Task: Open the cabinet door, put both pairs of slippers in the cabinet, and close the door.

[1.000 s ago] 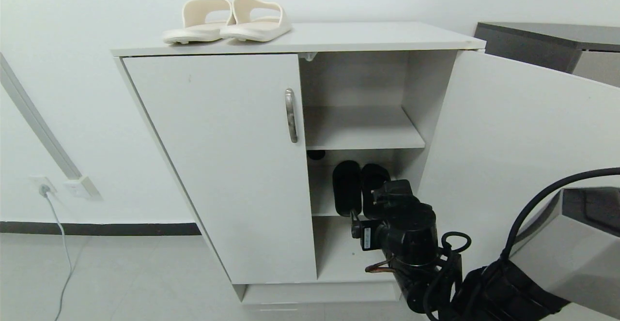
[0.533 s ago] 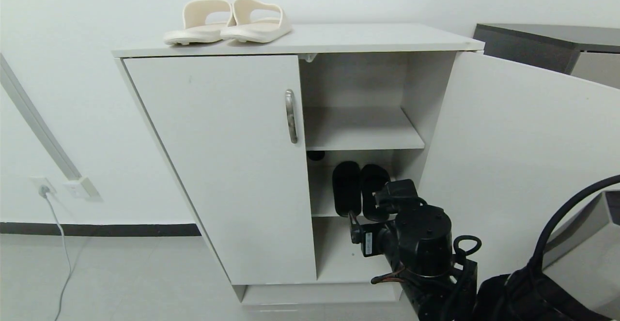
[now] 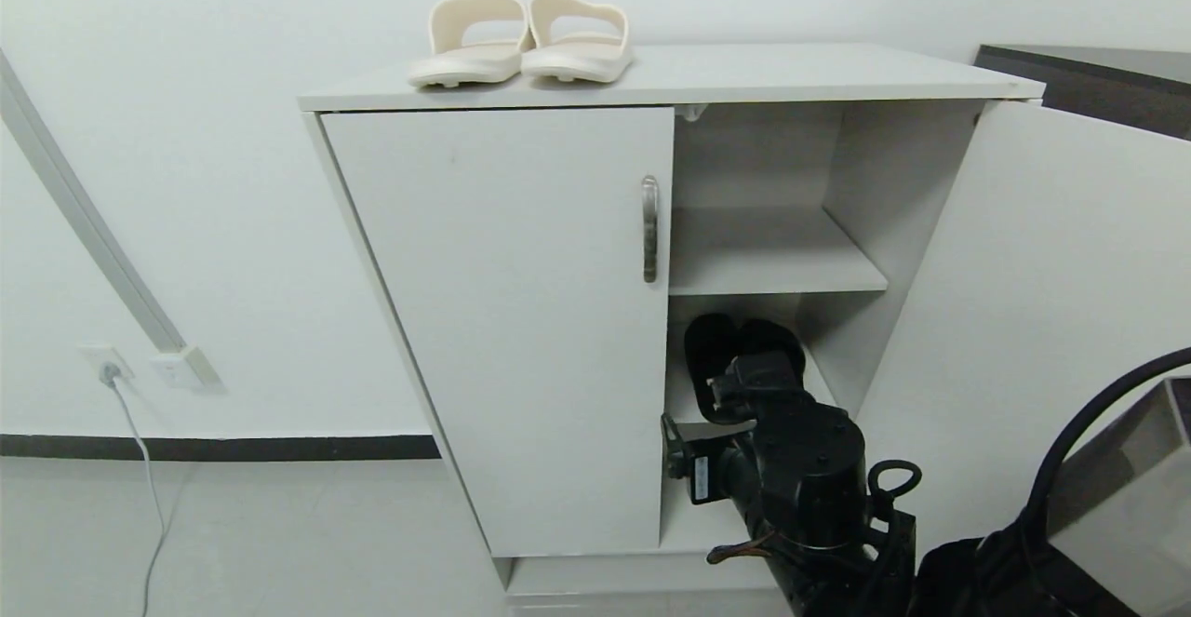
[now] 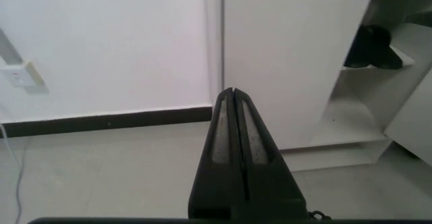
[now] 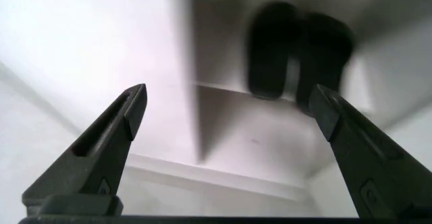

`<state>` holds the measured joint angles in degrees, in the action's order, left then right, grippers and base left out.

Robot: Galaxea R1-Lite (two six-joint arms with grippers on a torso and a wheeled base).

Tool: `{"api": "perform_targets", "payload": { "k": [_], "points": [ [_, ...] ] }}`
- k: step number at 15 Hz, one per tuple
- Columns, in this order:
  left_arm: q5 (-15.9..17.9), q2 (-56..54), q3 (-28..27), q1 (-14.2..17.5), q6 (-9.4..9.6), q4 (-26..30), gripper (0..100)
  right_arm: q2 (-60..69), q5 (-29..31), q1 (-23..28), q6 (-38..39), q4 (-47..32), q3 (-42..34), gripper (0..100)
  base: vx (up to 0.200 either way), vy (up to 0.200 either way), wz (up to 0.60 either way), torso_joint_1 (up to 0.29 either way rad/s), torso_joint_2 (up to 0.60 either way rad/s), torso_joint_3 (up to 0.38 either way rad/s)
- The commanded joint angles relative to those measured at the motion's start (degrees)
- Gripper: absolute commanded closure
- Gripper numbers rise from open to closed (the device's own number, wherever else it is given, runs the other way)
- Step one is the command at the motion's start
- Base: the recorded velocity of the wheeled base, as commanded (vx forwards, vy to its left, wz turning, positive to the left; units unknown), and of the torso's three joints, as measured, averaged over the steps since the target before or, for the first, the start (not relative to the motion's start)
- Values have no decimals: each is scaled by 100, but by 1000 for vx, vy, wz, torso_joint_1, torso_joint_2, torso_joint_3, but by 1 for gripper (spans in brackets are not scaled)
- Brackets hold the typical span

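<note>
**One pair is in, one pair is not yet**

The right pincer (image 5: 229, 102) is spread wide and holds nothing. It is low in front of the open half of the cabinet (image 3: 791, 73) and points at the black slippers (image 3: 712, 347). This pair lies side by side on the middle shelf (image 4: 403, 60), inside the cabinet, apart from the fingers.

The left pincer (image 4: 231, 102) is pressed together and holds nothing. It hangs low above the floor (image 4: 101, 163), in front of the left door (image 3: 521, 319), which is closed. The right door (image 3: 1051, 301) is swung fully open.

The beige slippers (image 3: 526, 40) stand side by side on top of the cabinet, above the left door.

In my judgement the task is about half done: the door is open and the black pair is stored. What is left is to take the beige pair down, put it inside, and close the right door.
</note>
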<state>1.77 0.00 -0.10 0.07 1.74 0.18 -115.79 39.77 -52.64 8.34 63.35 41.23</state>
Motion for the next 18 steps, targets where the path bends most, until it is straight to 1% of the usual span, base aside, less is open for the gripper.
{"api": "perform_targets", "payload": {
  "k": [1,10,16,18],
  "points": [
    [-1,0,1,1,1,-1,100,-23,5,8,1,-7,-18,0,0,200,0,-2,2,-2],
    [-1,9,1,1,1,-1,100,-23,5,26,-8,19,-97,0,0,200,0,2,2,2],
    [-10,9,1,1,-25,-1,100,-23,-4,61,-219,406,-177,0,0,0,0,0,0,0],
    [-10,0,1,1,-25,-1,100,-23,-92,61,-289,564,-264,0,0,0,0,0,0,0]
  ]
}}
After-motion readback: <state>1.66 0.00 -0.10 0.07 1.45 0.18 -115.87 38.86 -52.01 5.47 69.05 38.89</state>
